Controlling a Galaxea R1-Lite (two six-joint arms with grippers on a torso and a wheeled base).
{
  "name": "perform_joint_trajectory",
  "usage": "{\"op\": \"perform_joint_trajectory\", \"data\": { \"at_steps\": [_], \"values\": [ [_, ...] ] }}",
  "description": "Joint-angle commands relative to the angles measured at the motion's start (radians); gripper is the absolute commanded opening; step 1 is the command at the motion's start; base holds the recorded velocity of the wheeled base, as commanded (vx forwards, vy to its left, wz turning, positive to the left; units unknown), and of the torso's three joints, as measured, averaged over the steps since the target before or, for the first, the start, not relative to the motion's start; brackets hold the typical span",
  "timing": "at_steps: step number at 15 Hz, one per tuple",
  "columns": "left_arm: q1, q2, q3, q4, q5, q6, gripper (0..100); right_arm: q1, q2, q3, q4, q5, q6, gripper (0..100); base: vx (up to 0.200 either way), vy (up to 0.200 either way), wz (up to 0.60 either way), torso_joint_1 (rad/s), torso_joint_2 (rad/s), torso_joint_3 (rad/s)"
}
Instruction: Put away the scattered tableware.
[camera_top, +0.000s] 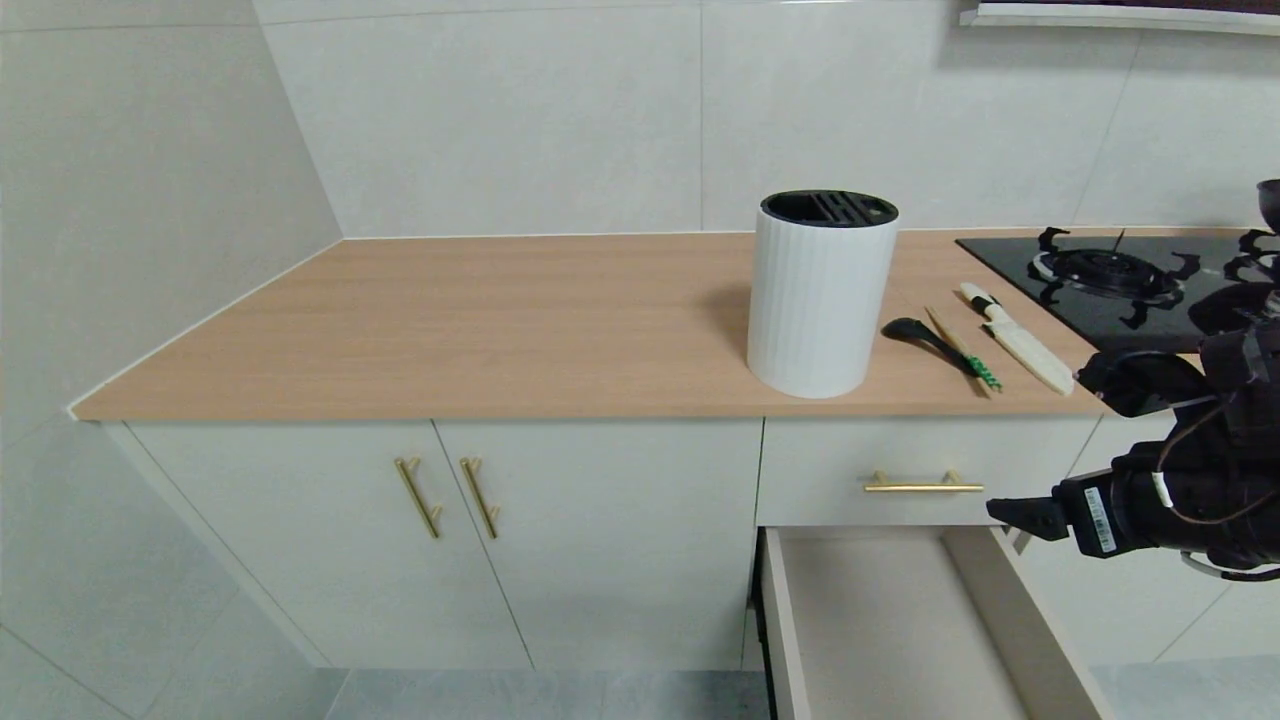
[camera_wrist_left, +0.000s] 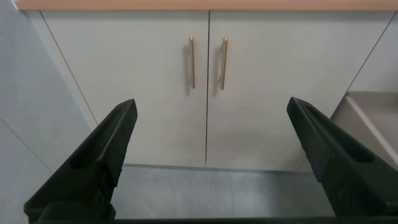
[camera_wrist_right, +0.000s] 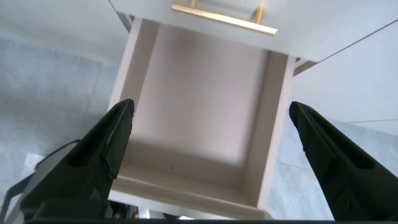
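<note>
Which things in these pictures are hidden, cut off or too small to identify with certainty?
White holder, head view: its black slotted top hides the inside.
Green item beside the black spoon, head view: too small to identify.
Open drawer, head view: its front is cut off by the bottom edge.
Stove, head view: cut off by the right edge.

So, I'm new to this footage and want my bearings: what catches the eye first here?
The tall white ribbed holder standing on the wooden counter, with a black spoon and a knife lying just right of it. Below them a drawer stands pulled open, the right claw open and facing into it.
</note>
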Motion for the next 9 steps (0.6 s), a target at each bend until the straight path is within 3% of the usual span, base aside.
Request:
{"op": "perform_joint_trajectory", "data": {
  "at_steps": [1,4,9],
  "values": [
    [0.000,0.000,0.000,0.001,0.000,0.000,100,0.000,0.001,-0.003,0.001,0.000,0.000,100,0.000,0.000,0.00,0.139,-0.32,-0.183],
    [0.000,0.000,0.000,0.001,0.000,0.000,100,-0.002,0.033,-0.058,-0.012,-0.011,0.003,100,0.000,0.000,0.00,0.054,-0.11,-0.059],
    [0.000,0.000,0.000,0.001,0.000,0.000,100,-0.011,0.243,-0.349,-0.015,-0.074,0.009,100,0.000,0.000,0.00,0.000,0.00,0.000]
  ]
}}
